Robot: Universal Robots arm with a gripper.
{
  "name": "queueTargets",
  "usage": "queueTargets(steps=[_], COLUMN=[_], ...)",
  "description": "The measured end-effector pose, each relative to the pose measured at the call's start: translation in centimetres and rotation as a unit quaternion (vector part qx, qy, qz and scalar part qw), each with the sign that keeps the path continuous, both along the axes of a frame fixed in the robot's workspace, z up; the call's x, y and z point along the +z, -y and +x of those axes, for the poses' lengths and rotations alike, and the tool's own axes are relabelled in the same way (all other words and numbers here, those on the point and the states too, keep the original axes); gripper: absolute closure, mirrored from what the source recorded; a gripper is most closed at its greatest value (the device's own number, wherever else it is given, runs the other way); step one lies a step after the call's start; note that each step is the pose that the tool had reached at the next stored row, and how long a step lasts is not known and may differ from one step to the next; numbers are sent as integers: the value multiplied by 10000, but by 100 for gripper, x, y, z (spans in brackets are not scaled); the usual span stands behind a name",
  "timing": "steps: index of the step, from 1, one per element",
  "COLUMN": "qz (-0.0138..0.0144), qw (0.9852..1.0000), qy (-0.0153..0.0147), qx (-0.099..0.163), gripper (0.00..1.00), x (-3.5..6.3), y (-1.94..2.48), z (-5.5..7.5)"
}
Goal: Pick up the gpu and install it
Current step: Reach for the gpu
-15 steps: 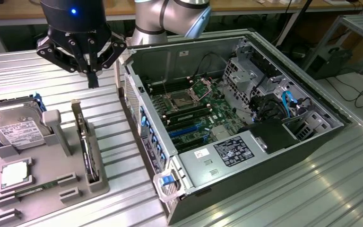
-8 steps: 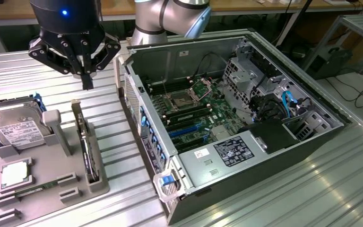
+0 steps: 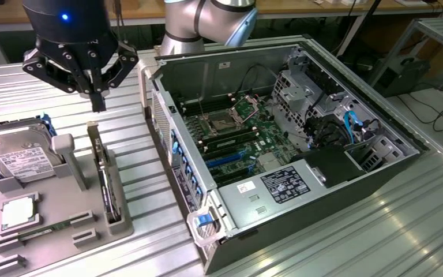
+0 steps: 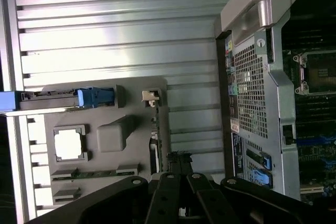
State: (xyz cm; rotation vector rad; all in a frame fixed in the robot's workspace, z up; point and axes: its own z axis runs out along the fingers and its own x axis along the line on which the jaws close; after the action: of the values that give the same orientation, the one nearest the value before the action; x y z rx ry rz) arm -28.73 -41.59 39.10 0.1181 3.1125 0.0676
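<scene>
Ribbed metal table (image 3: 391, 231), gray holder tray (image 3: 71, 199) on the exterior view's left, opened-up computer case (image 3: 206, 66) on the exterior view's right. Graphics card (image 3: 108, 184) parked on edge in the long slot along the tray's case-side rim, pale bracket end at the far end, untouched. Hard drive (image 3: 21, 156) sitting in its own bay on the same tray, well apart from the card. Jaws pinched fully closed, holding nothing, hanging roughly over the bracket end of the card and clear of it. Looks like the approach stage of the pick, card not yet grabbed. Best guess for doing this bit right: spread the jaws before dropping, line up along the card's thin top edge, come down straight, and pinch the board near the middle rather than the bracket. Worth keeping everything dead vertical too, any tilt probably meaning a jam in that slot.
</scene>
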Motion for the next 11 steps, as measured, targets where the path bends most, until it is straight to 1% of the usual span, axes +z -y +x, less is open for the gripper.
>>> queueTargets(steps=[7,11], qz=[0,0], qw=[10000,10000], qy=[0,0], qx=[47,94], gripper=[89,89], x=[-4,-5], y=[81,111], z=[-101,-182])
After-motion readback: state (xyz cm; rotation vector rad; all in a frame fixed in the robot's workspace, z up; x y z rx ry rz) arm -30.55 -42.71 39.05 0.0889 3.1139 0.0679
